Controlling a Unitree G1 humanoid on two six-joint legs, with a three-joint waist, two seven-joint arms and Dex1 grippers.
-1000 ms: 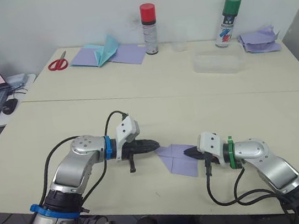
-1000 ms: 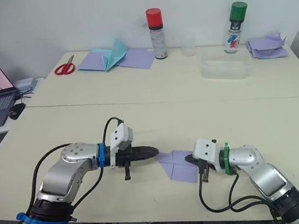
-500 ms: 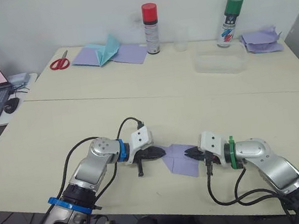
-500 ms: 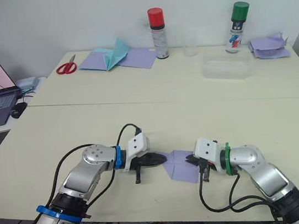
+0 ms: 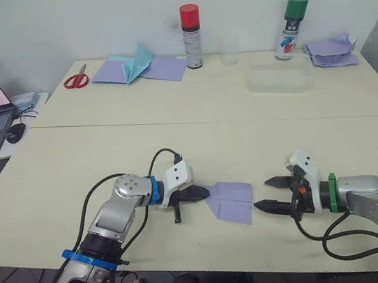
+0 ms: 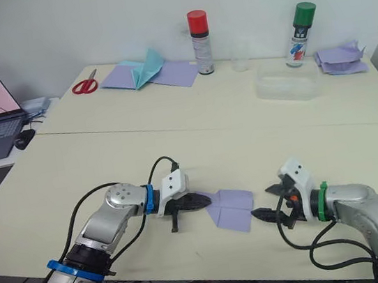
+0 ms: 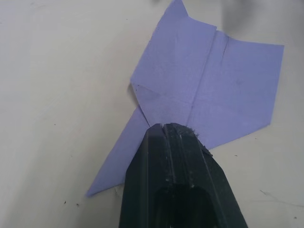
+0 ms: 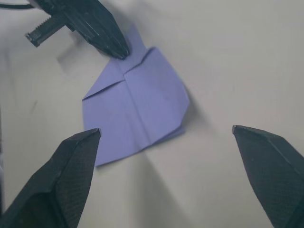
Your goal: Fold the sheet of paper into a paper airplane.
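Paper airplane (image 5: 231, 200) under closed left claw (image 5: 206, 192)

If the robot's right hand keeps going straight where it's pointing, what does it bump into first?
Most likely the folded sheet of paper. The open right hand points at it across bare table; beyond the paper sits the left hand, pressing its far tip.

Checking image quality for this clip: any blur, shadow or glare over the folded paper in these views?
Left eye view: even light, the paper airplane sharp, no glare. Left wrist view: the left hand is soft up close, a blurred dark smudge at the top. Right wrist view: the right hand fingertips are out of focus, with a soft shadow under the paper.
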